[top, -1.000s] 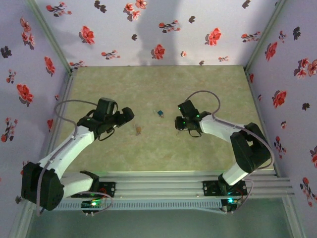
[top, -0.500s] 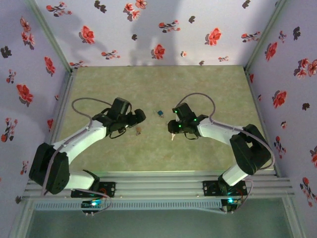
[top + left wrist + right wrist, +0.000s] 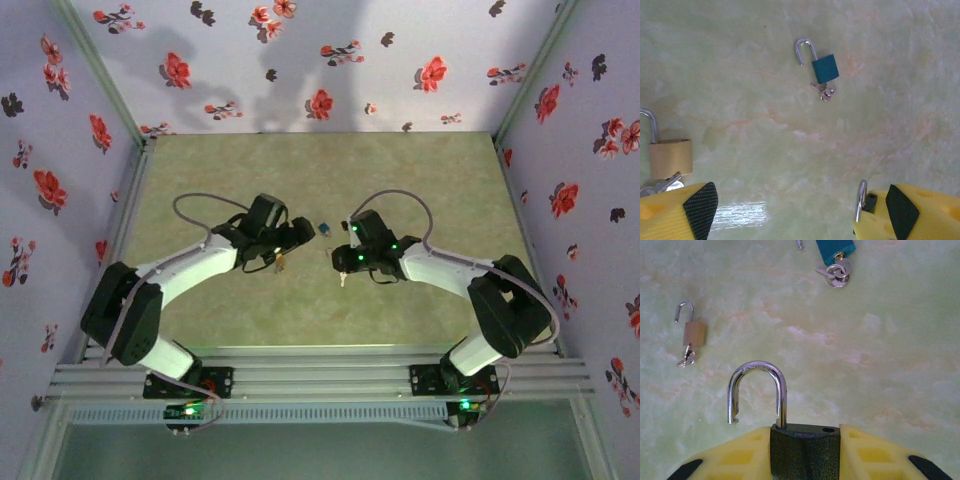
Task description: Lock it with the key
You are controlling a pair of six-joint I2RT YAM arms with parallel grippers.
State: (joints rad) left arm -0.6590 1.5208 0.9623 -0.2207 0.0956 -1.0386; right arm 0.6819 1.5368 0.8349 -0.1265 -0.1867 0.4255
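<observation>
Right gripper (image 3: pixel 805 462) pinches the black padlock (image 3: pixel 805 442), shackle (image 3: pixel 757 390) open; left gripper (image 3: pixel 800 207), jaws spread short of the blue padlock (image 3: pixel 825 68), has the brass padlock by its left finger instead.

Table (image 3: pixel 790 150): pale green marbled top, smooth, with a soft sheen and one bright glare patch. Blue padlock (image 3: pixel 825 68): matt blue-coated body, polished metal shackle. Keys (image 3: pixel 824 91): bright silvery metal on a metal ring. Brass padlock (image 3: pixel 670 158): dull brass-coloured metal body, silvery shackle. Dark padlock (image 3: pixel 805 445): near-black body with a fine speckled, rough-looking finish; chrome shackle, glossy and mirror-bright. Right gripper (image 3: pixel 805 460): fingers (image 3: pixel 742 457) of yellow plastic, matt, slightly grainy. Left gripper (image 3: pixel 800 215): the same yellow plastic, with black cross-hatched pads (image 3: pixel 700 207), rubbery in look. Walls (image 3: pixel 320 60): matt lilac covering printed with red and dark flowers.
</observation>
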